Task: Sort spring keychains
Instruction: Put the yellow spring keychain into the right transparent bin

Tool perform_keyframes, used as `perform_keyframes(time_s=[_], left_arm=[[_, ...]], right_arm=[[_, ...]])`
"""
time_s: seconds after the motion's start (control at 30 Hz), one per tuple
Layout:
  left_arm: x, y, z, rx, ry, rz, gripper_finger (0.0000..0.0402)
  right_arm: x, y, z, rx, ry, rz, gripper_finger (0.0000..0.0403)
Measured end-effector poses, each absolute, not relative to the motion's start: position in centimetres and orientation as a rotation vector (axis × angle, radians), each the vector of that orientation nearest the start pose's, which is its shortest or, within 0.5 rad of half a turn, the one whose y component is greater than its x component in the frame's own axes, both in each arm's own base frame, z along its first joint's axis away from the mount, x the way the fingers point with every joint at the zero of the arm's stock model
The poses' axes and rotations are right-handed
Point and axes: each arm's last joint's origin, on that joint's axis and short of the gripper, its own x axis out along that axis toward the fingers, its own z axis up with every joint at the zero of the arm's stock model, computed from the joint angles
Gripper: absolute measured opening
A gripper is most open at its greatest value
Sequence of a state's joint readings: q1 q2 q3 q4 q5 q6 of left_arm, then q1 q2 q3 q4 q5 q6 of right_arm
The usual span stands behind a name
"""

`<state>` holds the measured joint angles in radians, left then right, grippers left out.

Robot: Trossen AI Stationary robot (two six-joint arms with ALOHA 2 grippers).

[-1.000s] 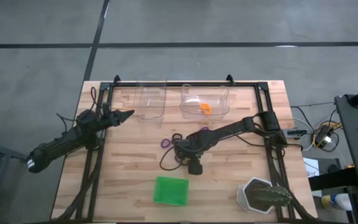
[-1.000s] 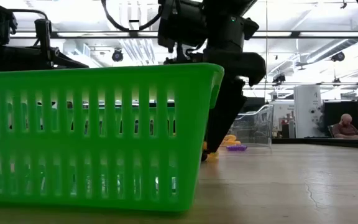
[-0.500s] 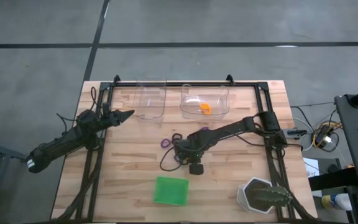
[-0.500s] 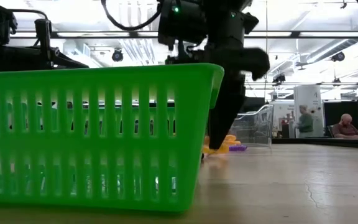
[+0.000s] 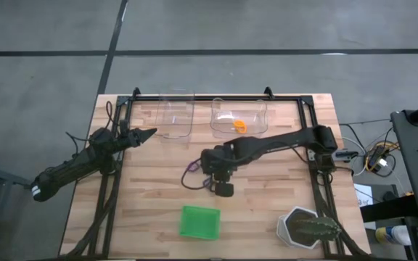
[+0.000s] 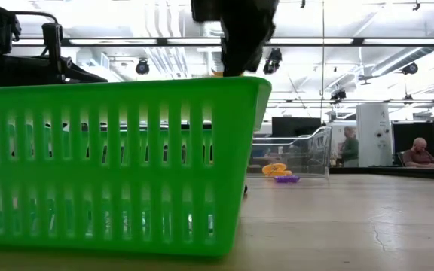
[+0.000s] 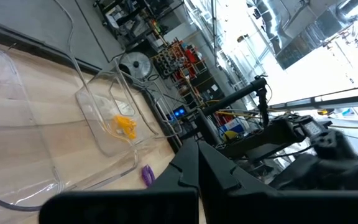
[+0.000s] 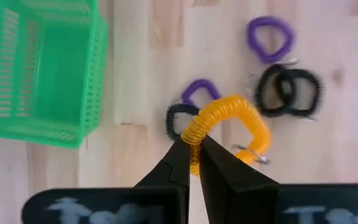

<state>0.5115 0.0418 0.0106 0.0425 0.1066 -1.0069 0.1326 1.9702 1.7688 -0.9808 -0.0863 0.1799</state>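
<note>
My right gripper point(image 8: 194, 152) hangs above the table's middle, shut on an orange spring keychain point(image 8: 235, 121). Under it on the wood lie more keychains: two purple ones point(image 8: 269, 37) point(image 8: 199, 92), a black pair point(image 8: 288, 87) and a black one point(image 8: 178, 119). Another orange keychain point(image 5: 239, 126) rests in the right clear tray point(image 5: 256, 116). The green tray point(image 5: 199, 222) stands nearer the front edge. My left gripper point(image 5: 148, 134) waits shut at the table's left, beside the left clear tray point(image 5: 176, 119). My right gripper pinches the orange keychain's coil point(image 8: 196, 134) between its two fingertips, at one spot on the loop. The fingers come from above, pointing down. The loop is lifted clear of the table, with its small metal ring point(image 8: 253, 157) on the side away from the pinch.
A white hexagonal pot with a plant point(image 5: 307, 228) stands at the front right corner. The black frame rail point(image 5: 216, 98) runs along the far edge behind the clear trays. In the low view the green tray's wall point(image 6: 111, 165) fills the near left.
My right gripper has shut on the orange keychain and gone up, shifting slightly toward the table's left. The keychain has been lifted clear of the wood; the other keychains have stayed where they lay.
</note>
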Motion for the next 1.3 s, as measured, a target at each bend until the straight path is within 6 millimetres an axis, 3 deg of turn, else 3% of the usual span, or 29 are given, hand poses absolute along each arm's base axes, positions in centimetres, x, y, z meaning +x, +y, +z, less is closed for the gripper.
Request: perform_keyframes(time_s=[0.2, 0.4, 0.9, 1.3], left_arm=[[8.8, 4.6, 16.8, -0.99, -0.21, 0.366, 0.0], [8.8, 4.6, 16.7, -0.991, -0.209, 0.367, 0.0], [8.8, 4.6, 16.7, -0.991, -0.208, 0.368, 0.0], [8.8, 4.6, 16.7, -0.991, -0.208, 0.368, 0.0]], right_arm=[[40.7, 5.0, 29.9, 0.091, 1.159, 0.046, 0.0012], [40.6, 2.4, 30.5, 0.116, 1.18, -0.021, 0.0011], [39.1, -7.5, 30.6, 0.216, 1.226, -0.206, 0.0011], [36.7, -16.3, 29.8, 0.368, 1.218, -0.4, 0.0012]])
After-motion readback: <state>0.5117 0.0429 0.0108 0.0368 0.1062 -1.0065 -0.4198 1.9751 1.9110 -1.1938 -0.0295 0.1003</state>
